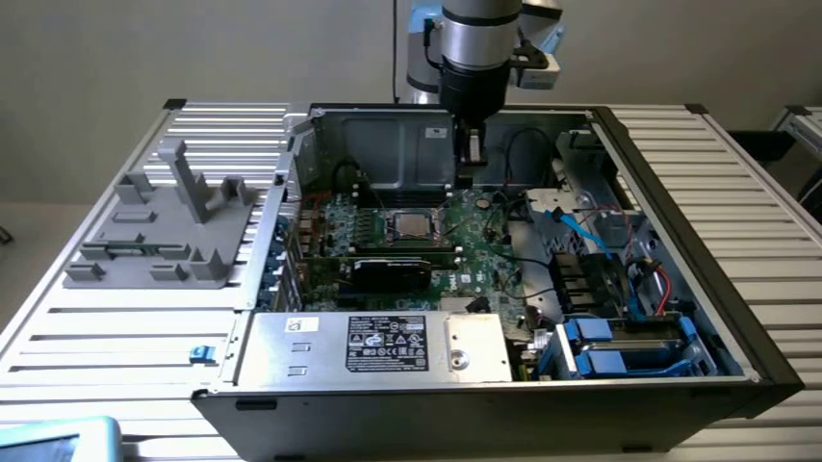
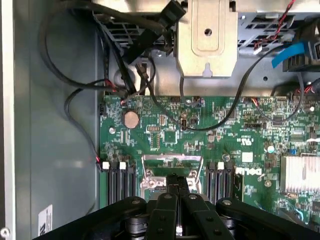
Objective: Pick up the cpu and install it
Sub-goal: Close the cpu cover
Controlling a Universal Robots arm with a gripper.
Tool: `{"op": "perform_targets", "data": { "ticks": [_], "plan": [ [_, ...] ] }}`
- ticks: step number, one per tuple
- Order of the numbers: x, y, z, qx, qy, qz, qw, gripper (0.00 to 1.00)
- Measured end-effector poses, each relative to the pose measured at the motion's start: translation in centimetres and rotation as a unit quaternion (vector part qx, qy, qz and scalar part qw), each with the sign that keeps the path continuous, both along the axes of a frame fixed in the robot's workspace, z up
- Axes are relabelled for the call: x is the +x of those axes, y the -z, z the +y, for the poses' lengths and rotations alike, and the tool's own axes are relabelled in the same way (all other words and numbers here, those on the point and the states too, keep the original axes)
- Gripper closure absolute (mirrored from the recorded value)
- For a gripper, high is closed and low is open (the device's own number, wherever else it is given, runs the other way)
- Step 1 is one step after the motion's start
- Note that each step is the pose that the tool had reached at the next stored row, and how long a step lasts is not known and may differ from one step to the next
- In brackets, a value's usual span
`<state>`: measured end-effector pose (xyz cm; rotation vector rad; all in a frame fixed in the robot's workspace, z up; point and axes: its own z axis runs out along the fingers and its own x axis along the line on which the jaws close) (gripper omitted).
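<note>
Silver-topped flat square cpu (image 1: 411, 223) looks seated in the dark metal-framed socket (image 2: 172, 161), mid green motherboard (image 1: 482, 252). Likely light, rigid, slick-lidded, fragile underneath, so I'd grip opposite edges only. Black gripper (image 2: 177, 184) is clenched with nothing visibly held, above the board near the case's back wall. Open black computer case (image 1: 726, 289) also holds a silver power supply box (image 1: 372, 345) at the front edge and blue drive caddies (image 1: 603, 346) at a front corner.

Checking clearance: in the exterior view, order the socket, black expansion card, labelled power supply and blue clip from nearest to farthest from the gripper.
From the gripper:
1. socket, on the board
2. black expansion card, just in front of it
3. power supply, case front
4. blue clip, outside the case, exterior view's left
</note>
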<state>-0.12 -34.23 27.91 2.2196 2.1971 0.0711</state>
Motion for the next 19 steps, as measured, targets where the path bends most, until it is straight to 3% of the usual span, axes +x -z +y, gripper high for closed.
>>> {"op": "perform_targets", "data": {
  "ticks": [9, 19],
  "plan": [
    [3.2, 0.31, 0.01, -0.0001, 0.000, 0.0005, 1.0000, 0.89],
    [3.8, 2.12, -0.15, 0.0001, 0.001, 0.0010, 1.0000, 0.89]
  ]
}}
